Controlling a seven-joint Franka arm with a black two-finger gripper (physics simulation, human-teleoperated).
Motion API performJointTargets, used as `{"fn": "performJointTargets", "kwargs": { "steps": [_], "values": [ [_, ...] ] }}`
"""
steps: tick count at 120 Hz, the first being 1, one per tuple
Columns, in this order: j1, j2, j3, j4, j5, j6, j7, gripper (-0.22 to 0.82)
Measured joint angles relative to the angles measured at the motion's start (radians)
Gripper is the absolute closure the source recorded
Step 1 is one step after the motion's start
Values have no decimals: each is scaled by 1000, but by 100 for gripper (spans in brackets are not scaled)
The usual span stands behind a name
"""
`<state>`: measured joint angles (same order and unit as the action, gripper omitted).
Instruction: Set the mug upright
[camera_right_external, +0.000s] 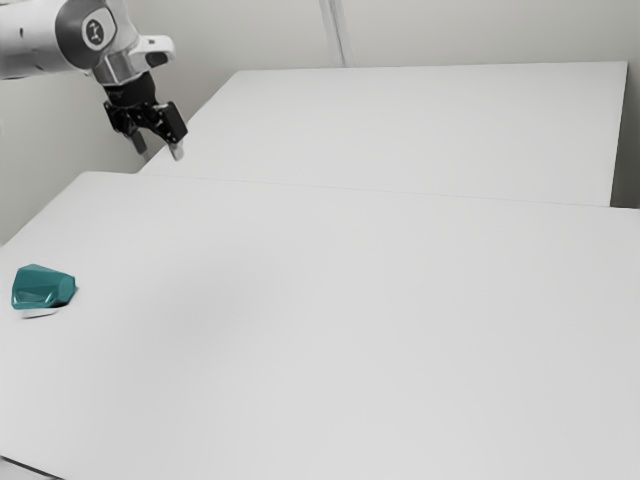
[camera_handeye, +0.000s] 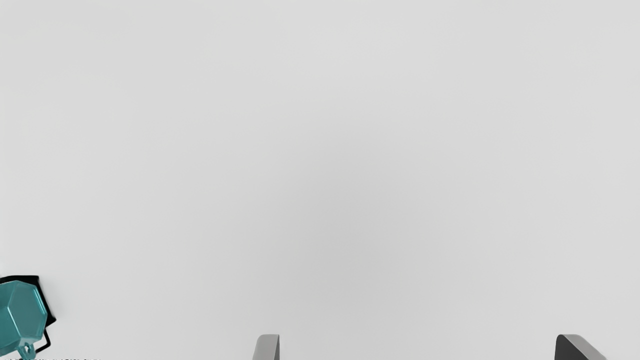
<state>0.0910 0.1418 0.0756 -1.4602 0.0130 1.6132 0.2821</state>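
And here's the mug (camera_right_external: 40, 287), teal and faceted, down on its side on the white worktop (camera_right_external: 330, 330), close to the worktop edge that slants along the exterior view's left! Its narrower, flat end points toward the exterior view's right, with a dark shadow hugging it. Up at the exterior view's upper left, the arm (camera_right_external: 32, 40) reaches in, and the gripper (camera_right_external: 161, 151) hangs high, well apart from the mug, fingertips angled downward. It's released, folks, the two fingers (camera_handeye: 267, 347) parted wide! Over to the wrist view: the mug lies outside the span between those fingers, off beyond one of them, partly cut off by the picture's border, and there's its small looped handle (camera_handeye: 33, 352) beside the flat end. Behind the worktop, a second white table (camera_right_external: 430, 125) stretches toward the wall (camera_right_external: 450, 30).
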Motion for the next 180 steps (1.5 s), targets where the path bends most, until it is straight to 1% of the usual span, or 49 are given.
{"fn": "performJointTargets", "kwargs": {
  "steps": [13,21,25,33,39,45,53,59,68,82,93,97,108,115,120,133,159,172,180],
  "values": [
    [5,-6,27,-22,2,13,3,0],
    [0,-9,67,-35,-14,22,3,0],
    [-1,-21,93,-62,-27,34,4,0],
    [7,-81,131,-171,-44,77,4,0],
    [28,-120,149,-245,-57,115,4,0],
    [68,-148,155,-307,-82,155,6,0],
    [134,-217,158,-436,-124,232,14,0],
    [232,-255,159,-504,-164,290,30,0],
    [391,-263,159,-537,-263,354,74,0],
    [573,-210,155,-548,-453,395,197,0],
    [692,-171,146,-550,-540,401,316,0],
    [751,-157,123,-550,-563,395,361,0],
    [945,-92,23,-544,-611,381,491,0],
    [1025,-42,-19,-532,-644,374,579,0],
    [1041,-4,-32,-514,-660,371,640,0],
    [1038,86,-53,-451,-683,367,787,0],
    [1038,145,-72,-429,-710,409,1016,0],
    [1041,246,-73,-312,-731,424,1104,0],
    [1057,303,-83,-263,-756,430,1154,0]
  ]
}}
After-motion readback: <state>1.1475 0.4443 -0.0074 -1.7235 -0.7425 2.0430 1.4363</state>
